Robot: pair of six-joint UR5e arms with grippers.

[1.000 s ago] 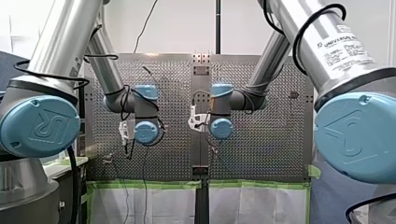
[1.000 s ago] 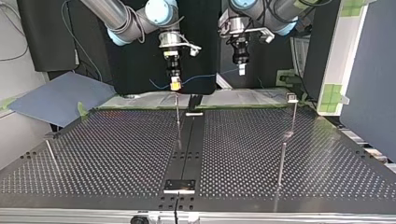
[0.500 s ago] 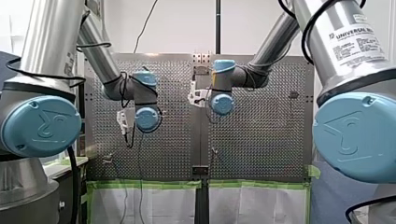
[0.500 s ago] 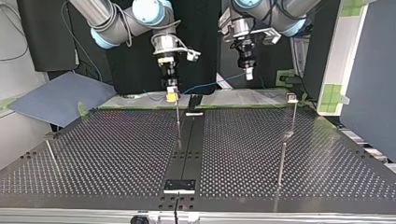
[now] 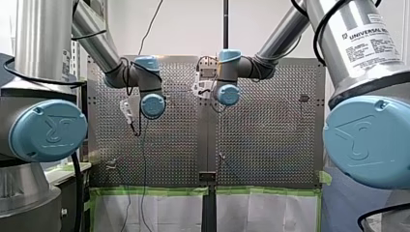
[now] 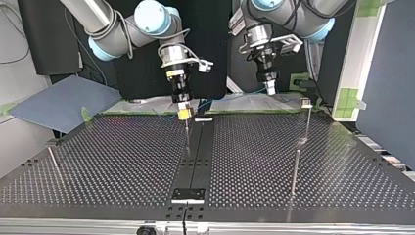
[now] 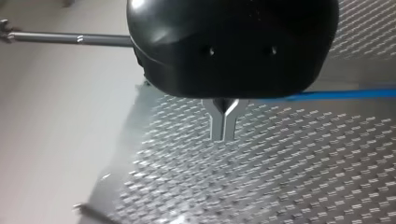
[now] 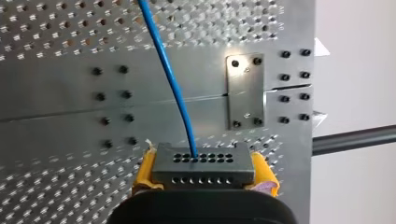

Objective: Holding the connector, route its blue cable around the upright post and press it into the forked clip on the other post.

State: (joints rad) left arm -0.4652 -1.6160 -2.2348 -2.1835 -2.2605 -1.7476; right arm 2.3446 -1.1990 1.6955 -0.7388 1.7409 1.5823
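A grey connector (image 8: 203,163) with rows of holes sits between the yellow pads of my right gripper (image 8: 205,179), which is shut on it. Its blue cable (image 8: 168,74) runs away over the perforated plate. In the top view my right gripper (image 6: 183,112) hangs in front of the thin upright post (image 6: 187,134) at the table's middle. My left gripper (image 6: 270,89) is at the back right, its metal fingers (image 7: 218,123) shut, with the blue cable (image 7: 336,94) running into the fork at their root. The post with the forked clip (image 6: 306,103) stands right of it.
A black strip (image 6: 198,147) runs down the middle of the perforated table (image 6: 122,156). A shorter post (image 6: 295,169) stands at the top view's right front, and a leaning pin (image 6: 54,161) at its left. A blue-grey sheet (image 6: 63,100) lies off the back left corner.
In the top view both grippers have moved forward over the table. My right one carried the connector forward past the middle post. My left one moved right, toward the forked clip.
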